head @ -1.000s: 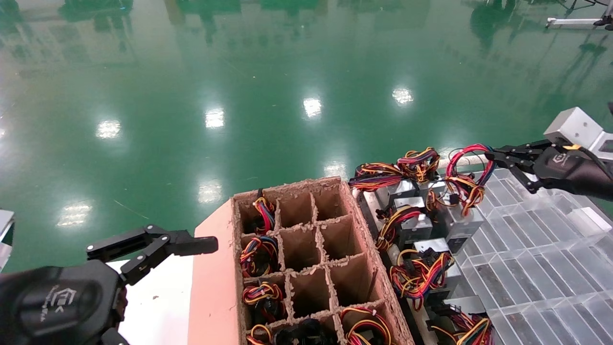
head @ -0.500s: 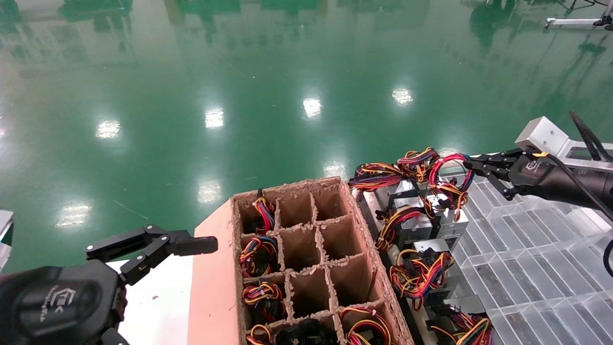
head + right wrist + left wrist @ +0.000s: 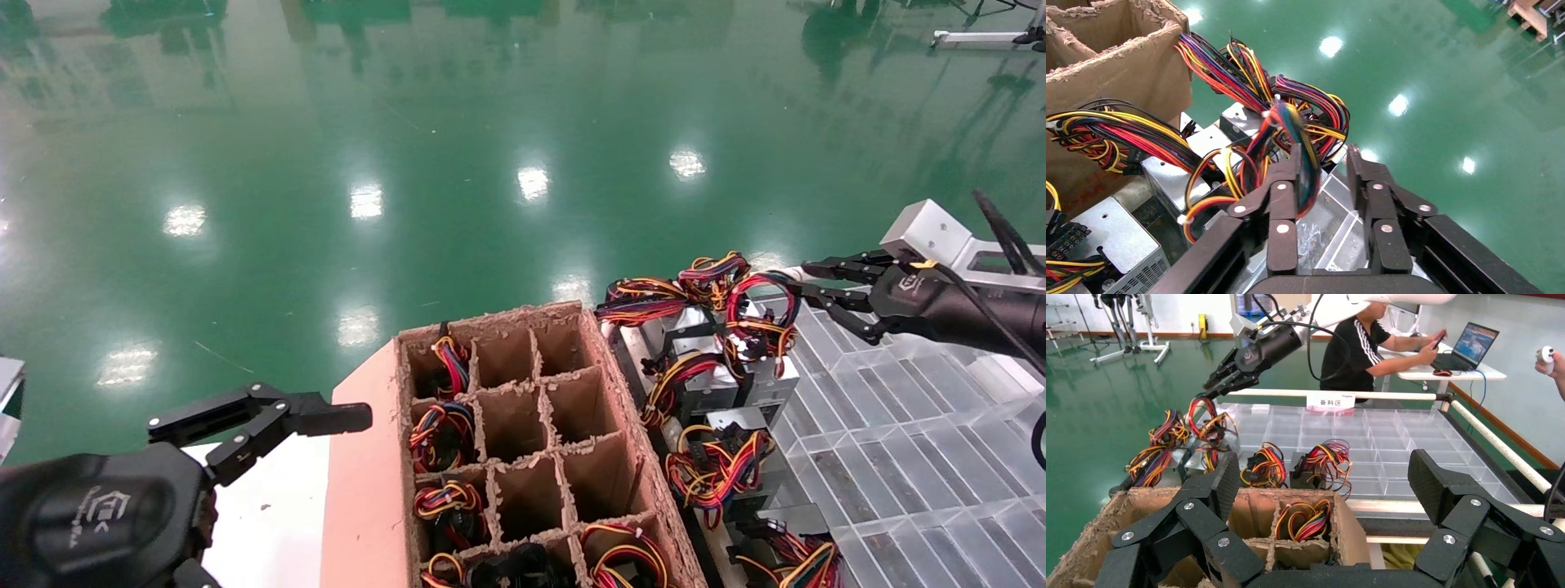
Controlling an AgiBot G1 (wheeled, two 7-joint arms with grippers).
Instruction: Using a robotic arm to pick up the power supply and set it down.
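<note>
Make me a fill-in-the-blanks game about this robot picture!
1. The right gripper is ____, next to the red wire loop of the power supply.
2. The left gripper hangs parked near a box made of ____.
3. The shiny floor is ____.
Missing words: open; cardboard; green.

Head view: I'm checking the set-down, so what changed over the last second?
The right end effector carried the power supply leftward and down into the row beside the cardboard box, then opened, releasing the wire loop. The left end effector stayed parked, open.
</note>
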